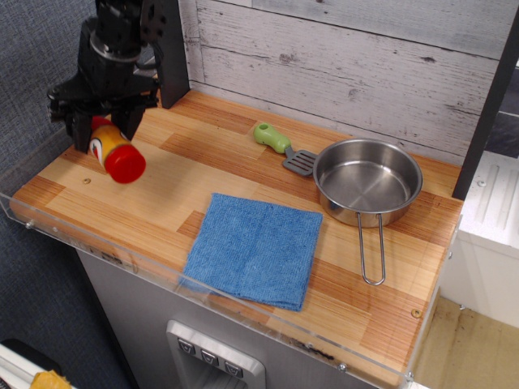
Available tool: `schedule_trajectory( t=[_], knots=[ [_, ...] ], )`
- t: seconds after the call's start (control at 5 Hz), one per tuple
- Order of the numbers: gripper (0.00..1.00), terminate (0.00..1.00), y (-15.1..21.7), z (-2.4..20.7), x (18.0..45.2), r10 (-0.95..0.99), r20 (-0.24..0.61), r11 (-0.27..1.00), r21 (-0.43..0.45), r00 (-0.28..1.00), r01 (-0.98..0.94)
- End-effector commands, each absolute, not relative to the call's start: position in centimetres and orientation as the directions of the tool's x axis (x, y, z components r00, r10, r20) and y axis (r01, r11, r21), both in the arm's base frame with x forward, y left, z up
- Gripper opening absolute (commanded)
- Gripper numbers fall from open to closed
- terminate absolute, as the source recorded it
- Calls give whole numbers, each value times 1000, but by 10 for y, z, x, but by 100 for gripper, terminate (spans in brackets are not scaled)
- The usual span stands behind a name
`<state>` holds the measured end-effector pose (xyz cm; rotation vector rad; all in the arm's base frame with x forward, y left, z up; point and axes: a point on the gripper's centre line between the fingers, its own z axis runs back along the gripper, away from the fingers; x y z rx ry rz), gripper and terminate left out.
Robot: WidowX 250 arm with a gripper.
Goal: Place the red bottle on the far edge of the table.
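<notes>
The red bottle (116, 152) hangs tilted over the left part of the table (162, 194), its red cap pointing down and toward the front, its yellow label showing. My black gripper (104, 130) comes down from the upper left and is shut on the bottle's body. The bottle sits just above the wood, close to the left acrylic rim; I cannot tell whether the cap touches the surface.
A blue cloth (255, 247) lies at the front middle. A steel pan (367, 180) with a wire handle stands at the right, with a green-handled spatula (280, 146) beside it. A dark post (166, 53) stands at the back left. A plank wall lines the back.
</notes>
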<state>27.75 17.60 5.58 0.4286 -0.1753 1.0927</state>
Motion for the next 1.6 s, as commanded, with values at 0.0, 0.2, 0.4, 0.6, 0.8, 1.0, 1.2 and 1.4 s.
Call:
schedule_trajectory(
  t=[0.0,0.2,0.4,0.6,0.8,1.0,1.2,1.4],
  knots=[
    [0,0,183,36,287,797,360,435,215,485,-874],
    [0,0,182,23,286,785,346,462,227,514,-857],
    [0,0,182,21,286,781,345,465,235,520,-854],
    [100,0,185,26,287,785,343,456,242,515,-856],
    [100,0,189,31,287,786,347,454,239,512,-859],
    [100,0,188,38,288,774,360,469,227,521,-853],
    [100,0,186,63,295,773,387,473,176,502,-863],
    [100,0,182,93,302,746,439,486,153,500,-860]
  ],
)
